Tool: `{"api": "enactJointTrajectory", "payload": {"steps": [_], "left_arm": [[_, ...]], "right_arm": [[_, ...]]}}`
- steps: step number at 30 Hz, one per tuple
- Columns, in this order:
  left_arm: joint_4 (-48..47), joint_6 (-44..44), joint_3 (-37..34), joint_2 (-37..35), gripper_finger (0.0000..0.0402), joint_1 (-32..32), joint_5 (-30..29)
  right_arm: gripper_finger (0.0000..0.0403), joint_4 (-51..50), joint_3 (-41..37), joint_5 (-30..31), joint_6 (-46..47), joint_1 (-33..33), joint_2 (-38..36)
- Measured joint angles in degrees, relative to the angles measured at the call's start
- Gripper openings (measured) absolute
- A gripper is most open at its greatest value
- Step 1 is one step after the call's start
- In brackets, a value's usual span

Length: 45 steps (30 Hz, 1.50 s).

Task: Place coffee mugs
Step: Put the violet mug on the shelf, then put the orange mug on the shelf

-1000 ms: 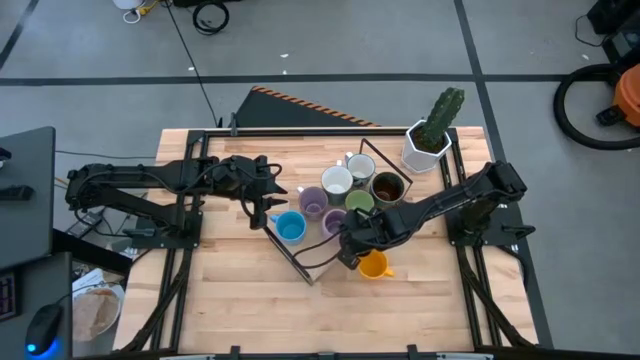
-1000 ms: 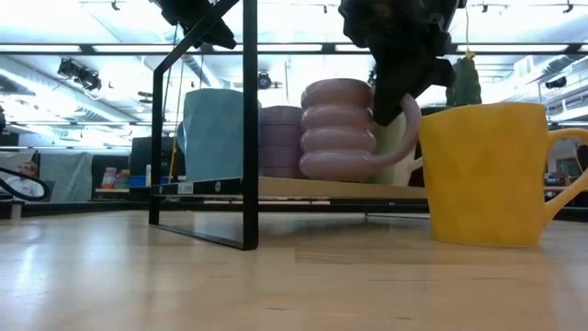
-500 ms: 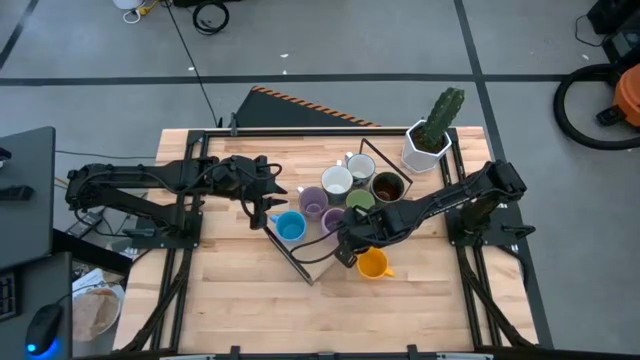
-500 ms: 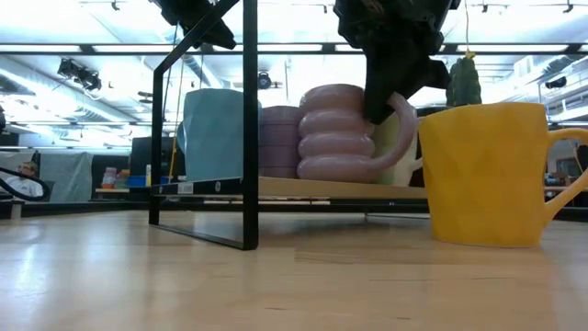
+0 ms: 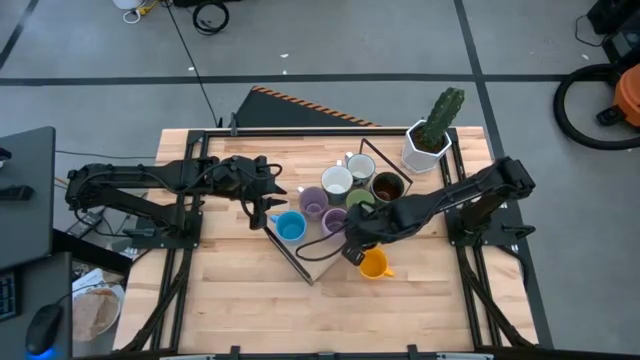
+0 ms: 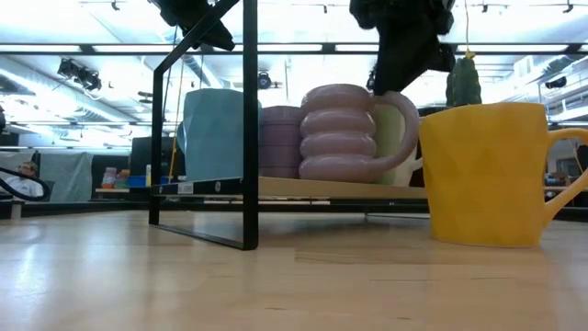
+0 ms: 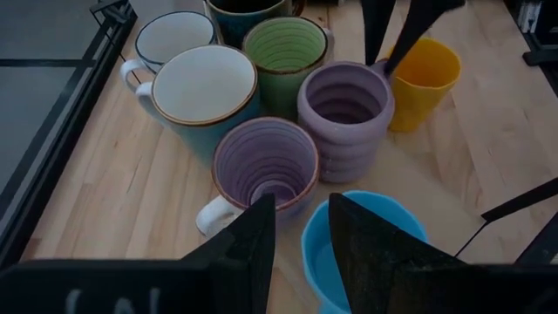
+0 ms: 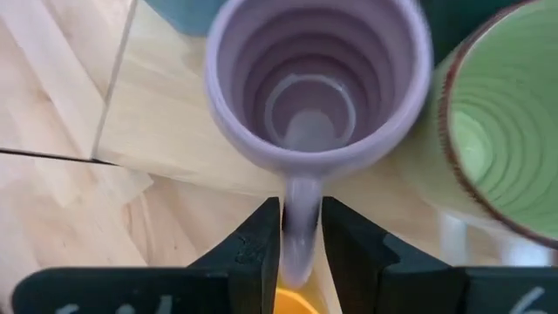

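Observation:
Several mugs stand bunched on the rack's wooden tray (image 5: 312, 262): blue (image 5: 290, 228), purple (image 5: 313, 205), ribbed lavender (image 5: 335, 220), green (image 5: 360, 202), dark brown (image 5: 387, 186), white (image 5: 360, 168) and a teal one with a white inside (image 5: 337, 182). An orange-yellow mug (image 5: 373, 264) stands on the table beside the rack. My right gripper (image 8: 301, 214) hangs over the lavender mug's handle, slightly open, one finger on each side. My left gripper (image 7: 301, 227) hovers slightly open above the blue mug (image 7: 366, 235), touching nothing. My right gripper comes from above, pointing down, with its fingers (image 8: 261, 235) on either side of the top of the lavender mug's handle (image 8: 301, 187). Whether they touch the handle I cannot tell. The mug (image 6: 335, 129) stands upright on the tray.
The rack's black wire frame (image 6: 248, 138) rises around the tray. A white faceted pot with a cactus (image 5: 432, 135) stands at the table's far right corner. Bare wood lies along the near edge (image 5: 330, 320).
The lavender mug sank slightly onto the tray and has stayed there. My right gripper then rose along its handle to the handle's top and drew a little toward the table's right.

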Motion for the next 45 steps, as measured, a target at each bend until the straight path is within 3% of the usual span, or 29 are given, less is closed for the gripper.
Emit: {"api": "enactJointTrajectory", "payload": {"steps": [10,17,25,30,35,45], "left_arm": [[-1.1,-0.03,0.0,0.0,0.0117,0.02,0.0],[-1.47,-0.35,0.0,0.0,0.0117,0.02,0.0],[-1.21,-0.42,0.0,0.0,0.0117,0.02,0.0],[-1.15,-0.43,0.0,0.0,0.0117,0.02,0.0],[-0.92,-0.44,0.0,0.0,0.0117,0.02,-0.01],[-0.92,-0.46,0.0,0.0,0.0117,0.02,-0.02]], "right_arm": [[0.0094,-1.96,0.04,0.66,2.04,5.36,-4.66],[0.0094,-11.56,0.04,-2.85,14.21,13.64,-4.17],[0.0114,-14.38,-1.96,-3.11,26.53,21.18,-4.07],[0.0158,-8.52,-8.26,-3.86,30.02,22.88,-3.99],[0.0198,-2.2,-12.04,-4.56,27.64,22.7,-3.99],[0.0181,4.04,-17.0,0.26,23.93,22.48,-3.99]]}}
